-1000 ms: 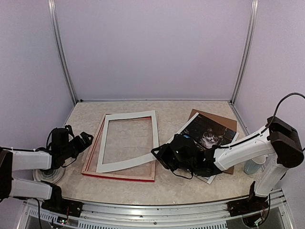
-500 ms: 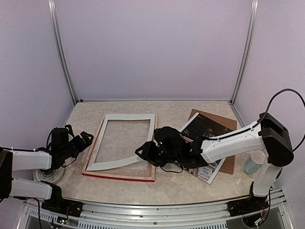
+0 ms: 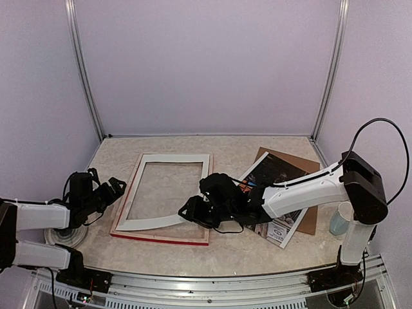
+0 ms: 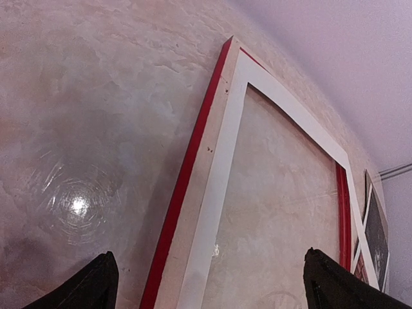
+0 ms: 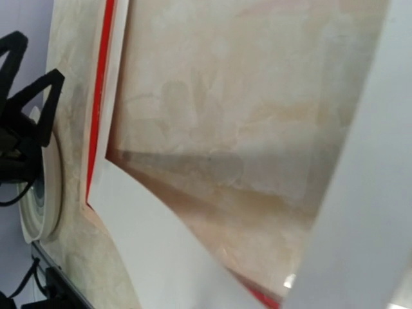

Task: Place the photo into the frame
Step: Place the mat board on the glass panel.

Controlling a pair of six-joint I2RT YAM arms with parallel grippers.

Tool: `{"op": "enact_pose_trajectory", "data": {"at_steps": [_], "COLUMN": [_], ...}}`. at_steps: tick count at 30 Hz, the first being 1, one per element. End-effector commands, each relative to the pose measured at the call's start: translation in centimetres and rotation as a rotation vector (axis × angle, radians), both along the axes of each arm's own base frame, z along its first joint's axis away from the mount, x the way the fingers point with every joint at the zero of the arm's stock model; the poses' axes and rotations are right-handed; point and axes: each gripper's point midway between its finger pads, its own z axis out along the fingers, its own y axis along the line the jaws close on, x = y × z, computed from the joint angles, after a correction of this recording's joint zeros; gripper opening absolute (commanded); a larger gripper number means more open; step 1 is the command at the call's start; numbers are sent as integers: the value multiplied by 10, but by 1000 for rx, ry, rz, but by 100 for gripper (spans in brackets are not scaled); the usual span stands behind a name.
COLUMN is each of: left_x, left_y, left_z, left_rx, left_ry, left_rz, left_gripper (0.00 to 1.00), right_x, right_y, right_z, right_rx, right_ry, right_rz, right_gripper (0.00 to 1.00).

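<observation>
Fingers on the left gripper stand spread wide, idle off the frame's left side, while the right gripper's, grip unclear, meet the white mat's bowed near strip, probably to shift it so the photo, lying on the backing board toward the worktop's right edge, fits.

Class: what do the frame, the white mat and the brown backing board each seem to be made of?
Frame: likely wood, with pale speckled bare edges and one face painted red. White mat: probably matte card, thin and flexing along its near edge. Brown backing board: looks like fibreboard or cardboard, flat and dull.
</observation>
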Motion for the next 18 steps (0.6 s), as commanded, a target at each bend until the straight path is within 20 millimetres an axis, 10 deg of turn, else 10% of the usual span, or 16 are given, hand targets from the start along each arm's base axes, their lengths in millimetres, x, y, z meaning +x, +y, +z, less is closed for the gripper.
{"op": "enact_pose_trajectory", "data": {"at_steps": [1, 18], "left_x": [1, 0], "left_y": [1, 0], "left_z": [2, 5], "left_rx": [-2, -5], "left_ry": [-19, -29], "left_rz": [-7, -8], "left_gripper": [99, 99], "right_x": [-7, -9], "right_y": [7, -7], "right_z": [-12, 6], "right_rx": [-61, -159], "right_ry": [5, -71], "right_rz": [47, 69], "right_gripper": [48, 68]}}
